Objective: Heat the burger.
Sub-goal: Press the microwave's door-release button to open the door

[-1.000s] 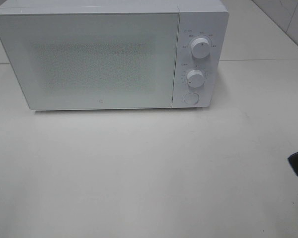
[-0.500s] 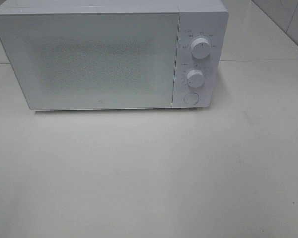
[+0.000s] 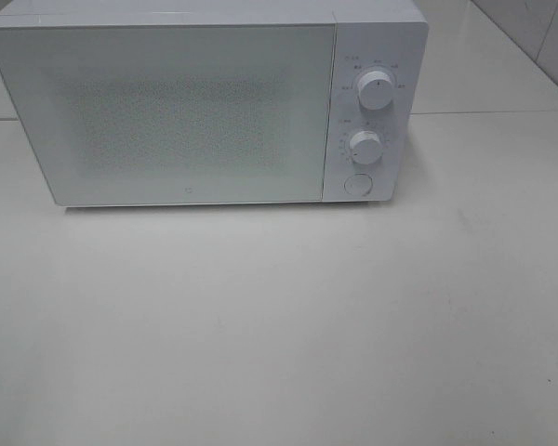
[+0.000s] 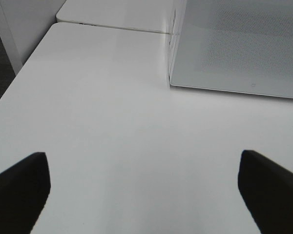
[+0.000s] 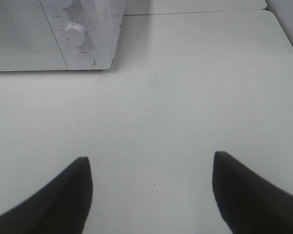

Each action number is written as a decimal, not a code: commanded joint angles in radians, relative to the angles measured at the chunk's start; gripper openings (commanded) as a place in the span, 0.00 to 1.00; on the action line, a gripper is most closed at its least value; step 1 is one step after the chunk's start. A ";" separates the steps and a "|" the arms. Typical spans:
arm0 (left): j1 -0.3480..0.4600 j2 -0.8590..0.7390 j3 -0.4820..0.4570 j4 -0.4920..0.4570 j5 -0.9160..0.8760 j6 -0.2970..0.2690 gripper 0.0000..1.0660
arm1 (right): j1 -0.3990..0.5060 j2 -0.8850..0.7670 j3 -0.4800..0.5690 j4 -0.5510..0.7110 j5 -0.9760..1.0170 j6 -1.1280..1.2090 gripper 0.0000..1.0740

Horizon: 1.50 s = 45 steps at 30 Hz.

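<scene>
The burger is out of view in every frame. A white microwave (image 3: 205, 102) stands at the back of the table with its door shut; its speckled window shows nothing inside. Two round knobs (image 3: 376, 90) and a round button (image 3: 357, 184) sit on its right panel. My left gripper (image 4: 141, 190) is open over bare table near the microwave's left corner (image 4: 172, 83), nothing between its dark fingers (image 4: 19, 187). My right gripper (image 5: 151, 190) is open over bare table, off from the button (image 5: 86, 59). Neither gripper shows in the high view.
A white table (image 3: 279, 325) spreads in front of the microwave. A second table surface joins it behind, with a seam (image 3: 493, 112) on the right. The table's left edge (image 4: 19, 68) drops to a dark floor.
A dark part of the right arm at the right edge of the high view one second ago has moved out of that view. The microwave has not moved.
</scene>
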<state>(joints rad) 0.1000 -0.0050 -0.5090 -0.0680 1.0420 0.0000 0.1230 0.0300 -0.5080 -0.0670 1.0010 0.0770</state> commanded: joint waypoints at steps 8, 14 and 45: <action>0.004 -0.019 0.004 -0.010 -0.007 0.000 0.94 | -0.009 -0.061 0.004 -0.007 0.003 0.006 0.61; 0.004 -0.019 0.004 -0.010 -0.007 0.000 0.94 | -0.009 -0.060 0.004 -0.007 0.003 0.006 0.61; 0.004 -0.019 0.004 -0.010 -0.007 0.000 0.94 | -0.008 0.337 -0.031 -0.002 -0.388 0.007 0.65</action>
<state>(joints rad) 0.1000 -0.0050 -0.5090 -0.0680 1.0420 0.0000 0.1230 0.3170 -0.5310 -0.0660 0.6730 0.0790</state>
